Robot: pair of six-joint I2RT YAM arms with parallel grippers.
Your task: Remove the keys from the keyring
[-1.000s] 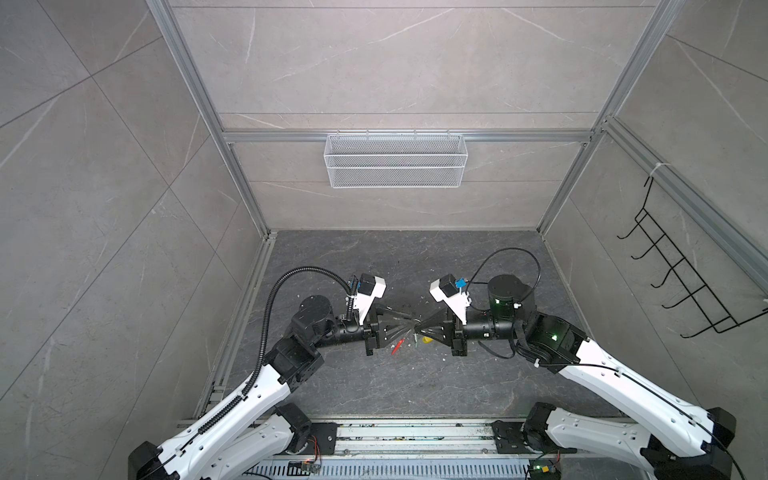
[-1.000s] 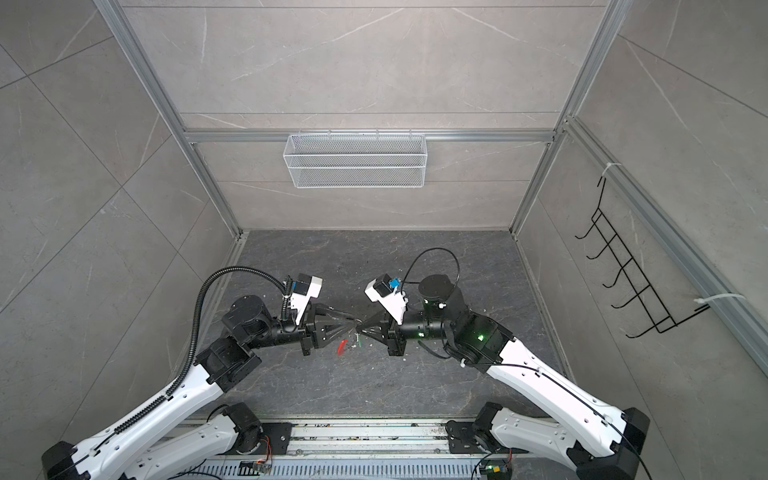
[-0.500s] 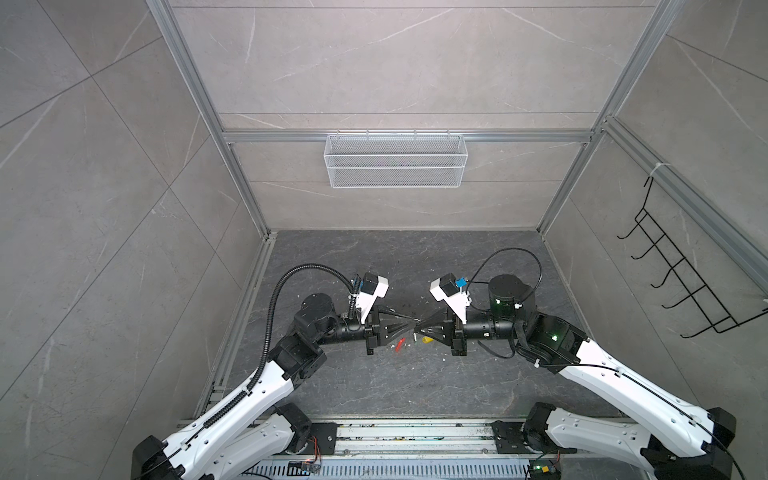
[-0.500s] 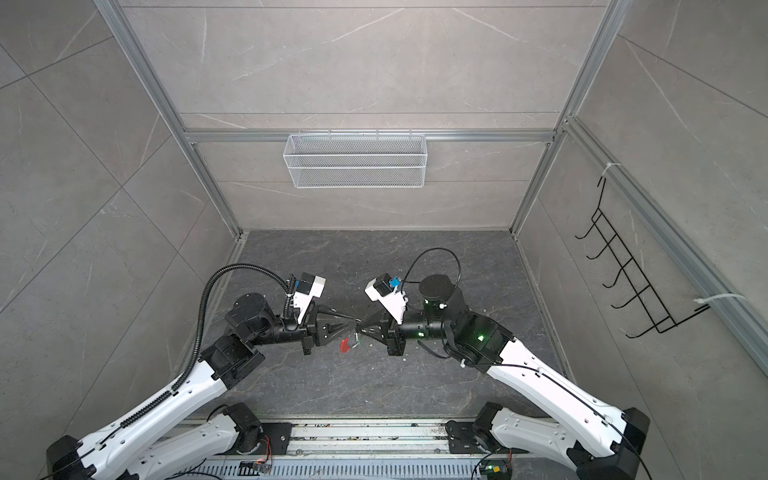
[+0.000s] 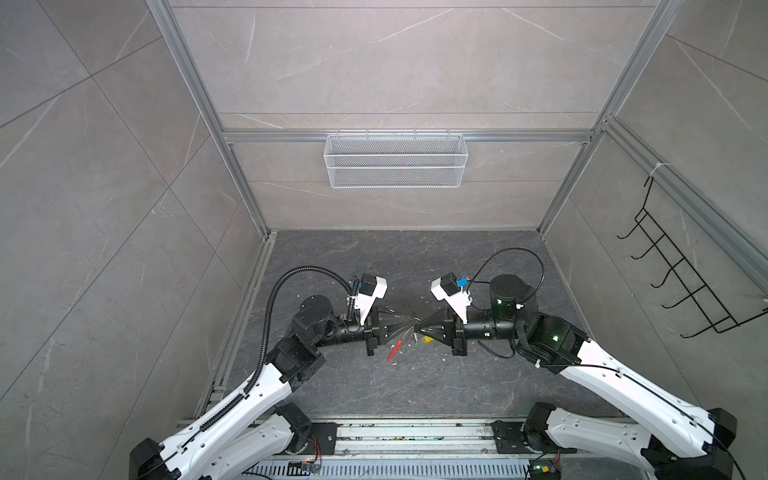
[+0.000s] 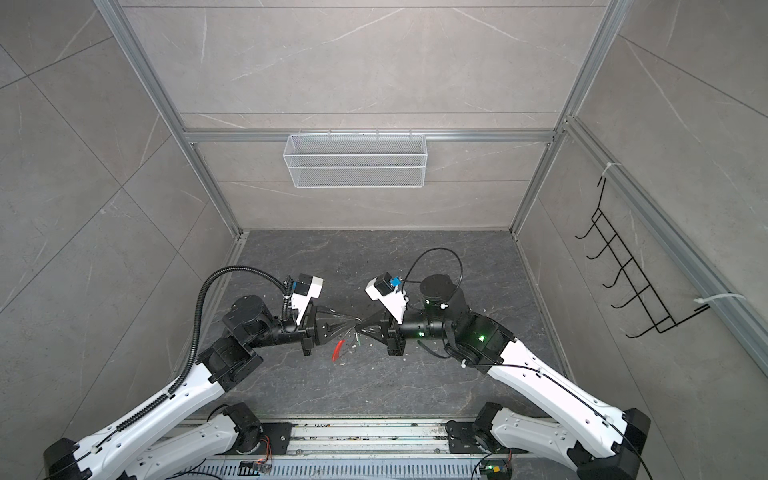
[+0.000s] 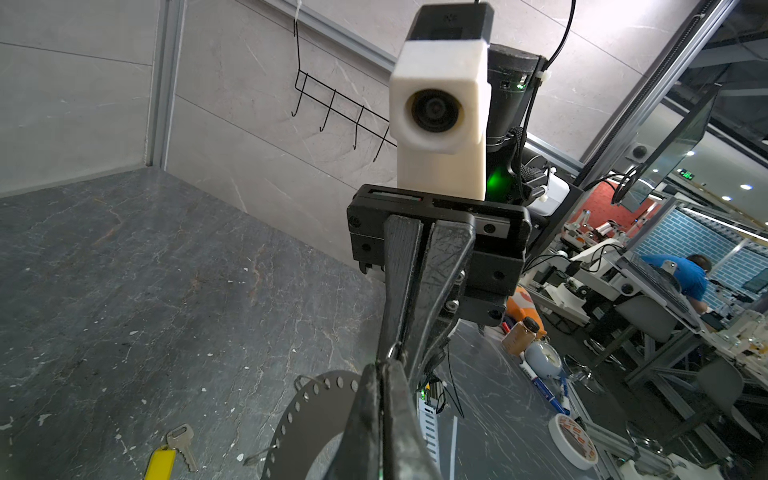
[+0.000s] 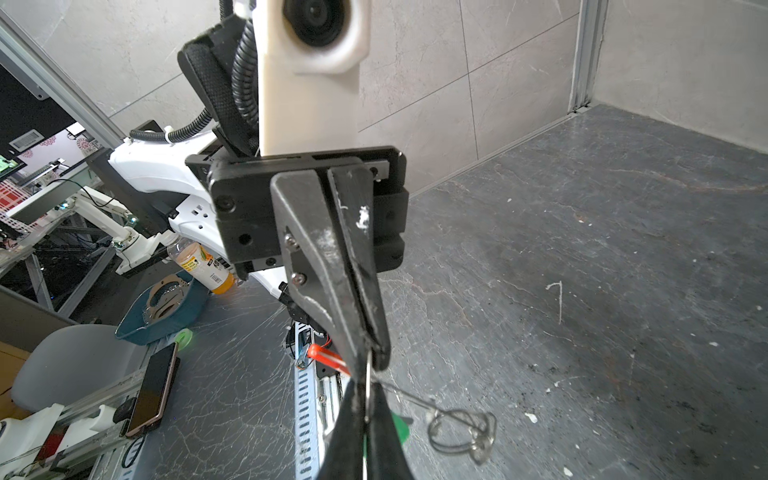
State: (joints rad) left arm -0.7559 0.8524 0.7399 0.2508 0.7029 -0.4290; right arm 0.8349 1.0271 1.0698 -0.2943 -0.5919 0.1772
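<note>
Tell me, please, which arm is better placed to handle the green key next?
Right, probably: the green key sits close by the tips of the right gripper, jaws shut, while the left gripper, also shut, only meets it tip to tip.

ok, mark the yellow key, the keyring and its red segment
yellow key point(image 7: 161, 462): left wrist view, yellow plastic head.
keyring point(image 7: 307, 411): left wrist view, thin metal wire at the gripper tips.
red segment point(image 5: 395, 351): in a top view, mid-curve.

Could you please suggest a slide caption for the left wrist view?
Tip to tip, the left gripper and right gripper, both shut, meet at the thin metal keyring, yellow-headed key nearby.
</note>
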